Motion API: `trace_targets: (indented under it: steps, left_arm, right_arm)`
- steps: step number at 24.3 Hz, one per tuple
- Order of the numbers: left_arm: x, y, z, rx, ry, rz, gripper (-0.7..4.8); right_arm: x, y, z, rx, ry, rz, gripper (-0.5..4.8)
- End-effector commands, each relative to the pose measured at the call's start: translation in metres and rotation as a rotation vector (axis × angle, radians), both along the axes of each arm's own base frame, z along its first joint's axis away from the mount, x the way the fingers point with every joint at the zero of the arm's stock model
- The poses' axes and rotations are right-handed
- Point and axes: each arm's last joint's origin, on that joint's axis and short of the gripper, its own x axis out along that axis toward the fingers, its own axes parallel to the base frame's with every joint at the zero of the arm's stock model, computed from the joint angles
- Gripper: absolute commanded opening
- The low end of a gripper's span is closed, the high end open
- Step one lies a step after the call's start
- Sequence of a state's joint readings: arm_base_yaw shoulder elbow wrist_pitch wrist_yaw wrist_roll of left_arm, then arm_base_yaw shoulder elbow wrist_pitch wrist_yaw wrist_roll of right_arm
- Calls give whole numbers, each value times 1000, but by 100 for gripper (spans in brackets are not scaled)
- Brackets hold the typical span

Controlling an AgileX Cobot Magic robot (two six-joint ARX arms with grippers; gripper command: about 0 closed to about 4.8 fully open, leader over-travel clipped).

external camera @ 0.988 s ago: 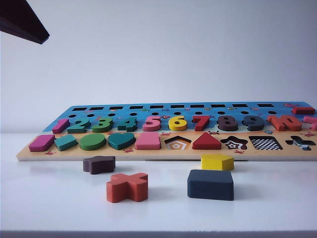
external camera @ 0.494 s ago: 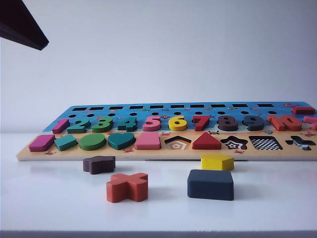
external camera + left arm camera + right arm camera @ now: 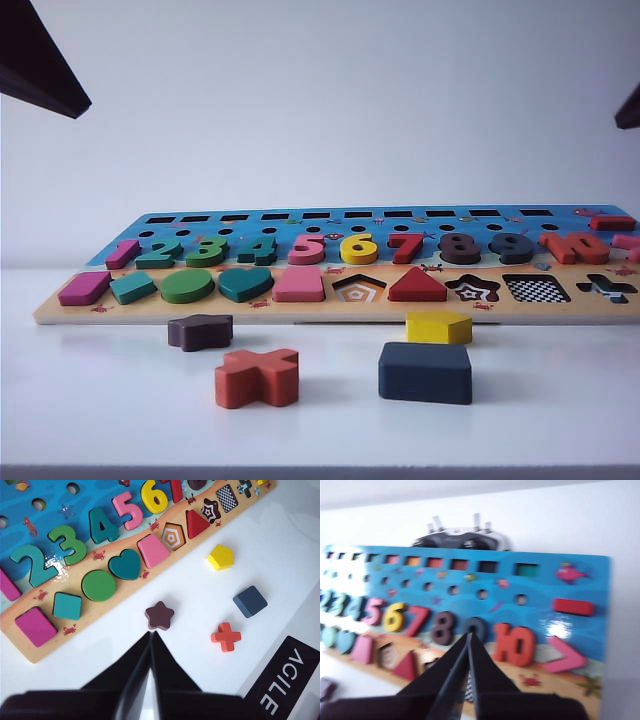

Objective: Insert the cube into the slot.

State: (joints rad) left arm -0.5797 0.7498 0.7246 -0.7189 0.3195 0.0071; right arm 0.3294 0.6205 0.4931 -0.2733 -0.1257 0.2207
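The cube [image 3: 425, 372], a dark navy flat square block, lies on the white table in front of the puzzle board [image 3: 180, 311]; it also shows in the left wrist view [image 3: 250, 601]. The slot [image 3: 535, 288], a square cutout with a checkered base [image 3: 227, 498], sits near the board's right end. My left gripper [image 3: 151, 633] hangs shut and empty above the table, its tips well above the purple star block [image 3: 160, 615] and well away from the cube. My right gripper [image 3: 468, 635] is shut and empty over the board near the dark 9, hiding most of the slot in its blurred view.
A yellow pentagon block [image 3: 438, 326], an orange-red cross block [image 3: 257, 377] and the purple star [image 3: 200, 331] lie loose near the cube. Dark arm parts show at the upper left [image 3: 40, 60] and the right edge [image 3: 630, 108]. A grey device [image 3: 462, 537] sits behind the board.
A dark part of the right arm has come into the exterior view at the upper right edge. The left arm's dark part has shifted slightly down. The blocks have not moved.
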Motion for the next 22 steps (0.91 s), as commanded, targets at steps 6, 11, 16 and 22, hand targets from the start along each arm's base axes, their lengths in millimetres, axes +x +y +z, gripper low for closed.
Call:
trace_targets:
  steps: [6,11,16,22]
  left_arm:
    - [1,1,-5,15,1,18,10]
    - [1,1,-5,15,1,18,10]
    - [1,1,-4,11,-4,17,10]
    - [1,1,-4,11,-4,16,10]
  right_arm:
    - [7,29,44,-30,308,257,1]
    - [8,41,63,-99,486,371,72]
    - [8,56,68,-188,680,428,303]
    - [9,87,48,-82,1033,309,319]
